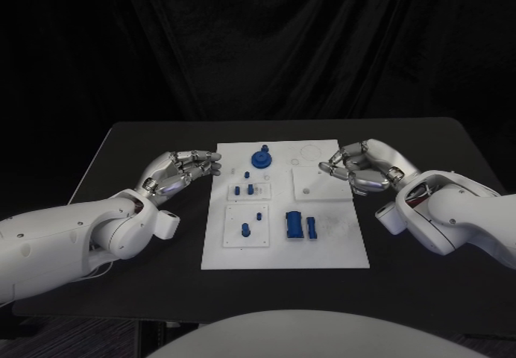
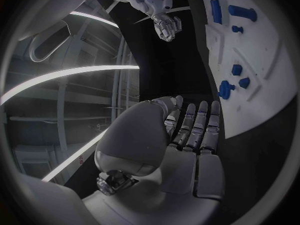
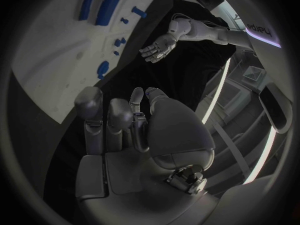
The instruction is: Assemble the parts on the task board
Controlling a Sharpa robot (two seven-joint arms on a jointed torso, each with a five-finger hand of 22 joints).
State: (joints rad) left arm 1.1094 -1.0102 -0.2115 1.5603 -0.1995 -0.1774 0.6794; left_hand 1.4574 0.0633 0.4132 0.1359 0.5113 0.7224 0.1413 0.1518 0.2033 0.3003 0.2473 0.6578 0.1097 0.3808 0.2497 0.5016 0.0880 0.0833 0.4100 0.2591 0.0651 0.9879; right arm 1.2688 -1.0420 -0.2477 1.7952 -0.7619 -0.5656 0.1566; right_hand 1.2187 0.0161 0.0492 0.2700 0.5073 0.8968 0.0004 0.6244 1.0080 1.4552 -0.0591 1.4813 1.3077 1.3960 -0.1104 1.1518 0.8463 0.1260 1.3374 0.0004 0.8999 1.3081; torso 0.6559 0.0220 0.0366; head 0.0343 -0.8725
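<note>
Table [image 1: 129, 149]: black, matte top, set against a dark curtain [image 1: 258, 60].
Task board [image 1: 285, 253]: white plate, laid flat at the middle of the table, long side running away from the robot.
Board edges: black table top is seen on all four sides.
Table near the board: bare black surface is seen left and right.

Robot lab/test setup, black table [image 1: 430, 142], black curtain backdrop [image 1: 279, 52], white task board [image 1: 333, 253]
</note>
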